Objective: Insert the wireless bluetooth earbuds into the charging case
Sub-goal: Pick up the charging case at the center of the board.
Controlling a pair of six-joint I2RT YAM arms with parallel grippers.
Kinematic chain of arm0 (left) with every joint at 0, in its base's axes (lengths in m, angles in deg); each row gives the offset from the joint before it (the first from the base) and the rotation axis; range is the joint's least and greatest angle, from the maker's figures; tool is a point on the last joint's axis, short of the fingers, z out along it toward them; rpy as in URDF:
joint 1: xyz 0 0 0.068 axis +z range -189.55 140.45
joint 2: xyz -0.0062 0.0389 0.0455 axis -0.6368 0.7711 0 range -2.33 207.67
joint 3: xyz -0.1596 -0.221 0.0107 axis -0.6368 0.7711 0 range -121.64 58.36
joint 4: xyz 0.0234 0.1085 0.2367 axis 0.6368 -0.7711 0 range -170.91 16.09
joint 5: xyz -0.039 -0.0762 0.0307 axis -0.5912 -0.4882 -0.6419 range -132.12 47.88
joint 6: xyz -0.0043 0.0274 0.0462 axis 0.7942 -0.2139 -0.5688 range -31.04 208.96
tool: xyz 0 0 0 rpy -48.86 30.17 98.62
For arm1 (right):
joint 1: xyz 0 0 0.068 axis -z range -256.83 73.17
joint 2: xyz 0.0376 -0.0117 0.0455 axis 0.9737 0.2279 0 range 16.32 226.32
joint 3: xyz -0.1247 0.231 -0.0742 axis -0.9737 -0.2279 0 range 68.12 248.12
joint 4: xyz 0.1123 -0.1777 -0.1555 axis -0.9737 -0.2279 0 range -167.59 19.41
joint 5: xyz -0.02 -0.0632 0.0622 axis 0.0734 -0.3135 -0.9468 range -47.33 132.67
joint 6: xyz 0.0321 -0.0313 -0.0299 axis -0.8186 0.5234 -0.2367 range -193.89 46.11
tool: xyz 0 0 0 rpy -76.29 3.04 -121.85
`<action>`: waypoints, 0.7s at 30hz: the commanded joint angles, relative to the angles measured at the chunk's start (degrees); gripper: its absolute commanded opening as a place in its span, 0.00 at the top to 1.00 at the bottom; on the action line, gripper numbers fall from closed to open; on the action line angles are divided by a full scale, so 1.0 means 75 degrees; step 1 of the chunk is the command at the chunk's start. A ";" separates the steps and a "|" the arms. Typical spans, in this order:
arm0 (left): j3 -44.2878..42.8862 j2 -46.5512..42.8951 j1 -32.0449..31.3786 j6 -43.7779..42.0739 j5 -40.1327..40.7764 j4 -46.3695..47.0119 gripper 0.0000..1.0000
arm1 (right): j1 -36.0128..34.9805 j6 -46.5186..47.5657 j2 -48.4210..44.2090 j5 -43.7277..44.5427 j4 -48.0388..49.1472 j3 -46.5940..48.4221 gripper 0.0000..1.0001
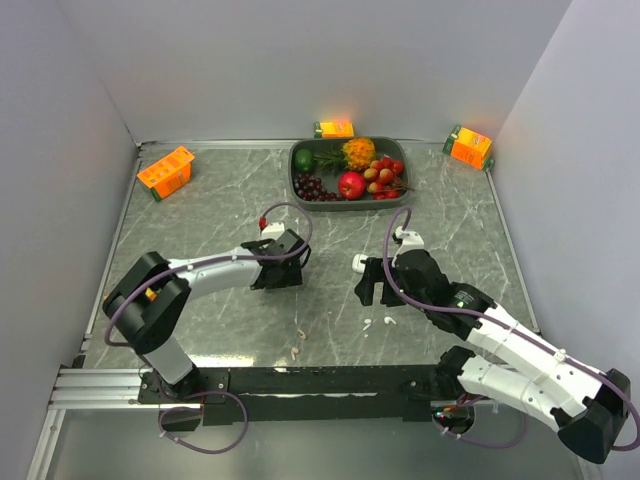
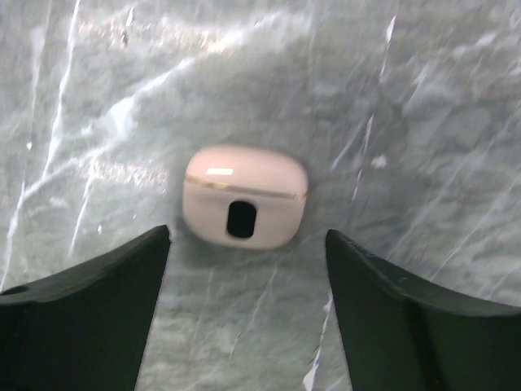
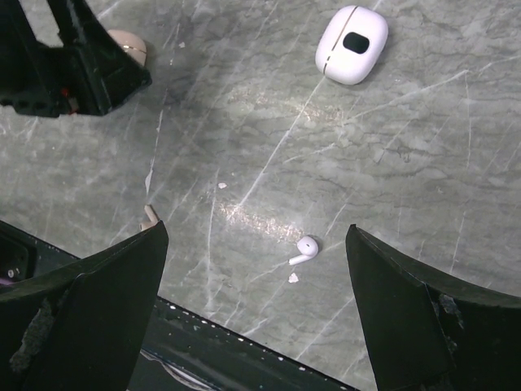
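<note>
The left claw (image 2: pixel 247 233), spread wide, hangs just short of the closed charging case (image 2: pixel 244 195), which lies on the bench (image 2: pixel 423 122) with its long axis crosswise and dark slot toward the camera, while an earbud (image 3: pixel 307 246) lies stem down-left below the equally spread right claw (image 3: pixel 256 230).

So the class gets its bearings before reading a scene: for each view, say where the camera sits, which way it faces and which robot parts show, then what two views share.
Top external: above and behind the bases, looking down over the table; left arm and right arm show.
Left wrist: on its arm, facing down at the charging case; left fingers show.
Right wrist: on its arm, facing down at an earbud and a white case; right fingers show.
Shared: both wrist views show the charging case.
</note>
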 commanded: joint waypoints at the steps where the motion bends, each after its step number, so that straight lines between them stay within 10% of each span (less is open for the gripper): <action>1: -0.0593 0.0459 0.0046 -0.0309 0.0331 -0.0377 0.22 | -0.0036 0.0092 -0.0001 0.0042 0.0100 0.0189 0.02; 17: 0.0110 0.0425 0.0081 -0.0661 0.0133 0.0102 0.28 | -0.0024 0.0046 -0.0130 0.0089 0.0065 0.0072 0.02; 21: 0.0180 0.0425 0.0081 -0.0719 0.0074 0.0266 0.42 | -0.0024 0.0034 -0.0177 0.0089 0.0030 0.0072 0.02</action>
